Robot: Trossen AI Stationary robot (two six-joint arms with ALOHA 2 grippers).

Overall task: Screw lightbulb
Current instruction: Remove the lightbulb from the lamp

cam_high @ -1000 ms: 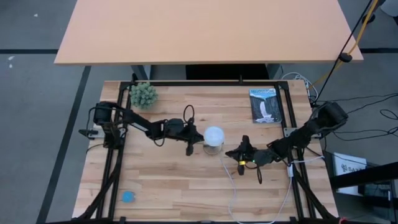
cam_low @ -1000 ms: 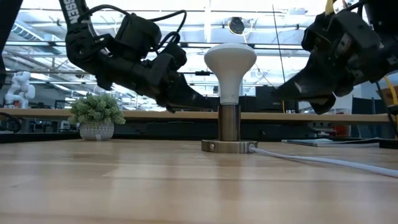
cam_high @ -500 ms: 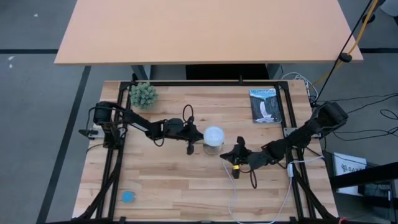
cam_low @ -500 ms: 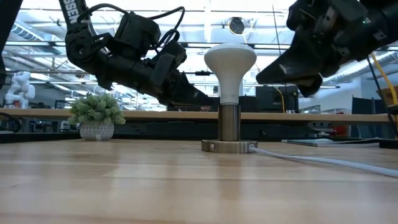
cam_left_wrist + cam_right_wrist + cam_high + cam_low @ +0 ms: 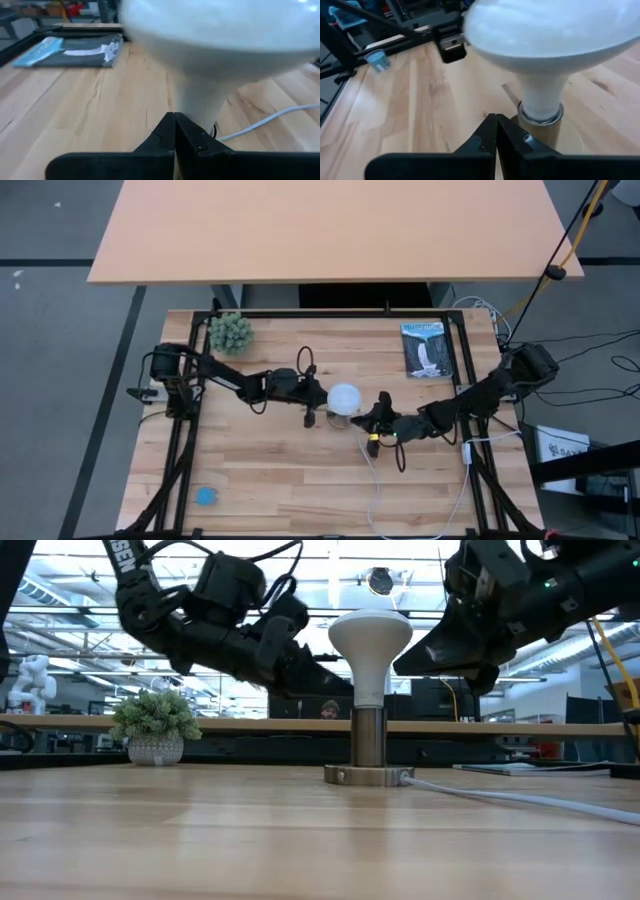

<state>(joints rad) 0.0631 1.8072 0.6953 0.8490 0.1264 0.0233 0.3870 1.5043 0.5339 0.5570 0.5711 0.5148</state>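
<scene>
Wooden table (image 5: 300, 470): lightbulb (image 5: 344, 397) upright between left jaws, right jaws, both closed

One lightbulb (image 5: 343, 397) at the centre of the frame, on one metal stand (image 5: 368, 752); two grippers, a left one (image 5: 312, 415) and a right one (image 5: 372, 418); one potted plant (image 5: 231, 332) at upper left; one book (image 5: 426, 349) at upper right; one blue cup (image 5: 205, 497) at lower left; one white cord (image 5: 520, 799).

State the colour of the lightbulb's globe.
White, matte; the lightbulb shows best in the low view.
</scene>
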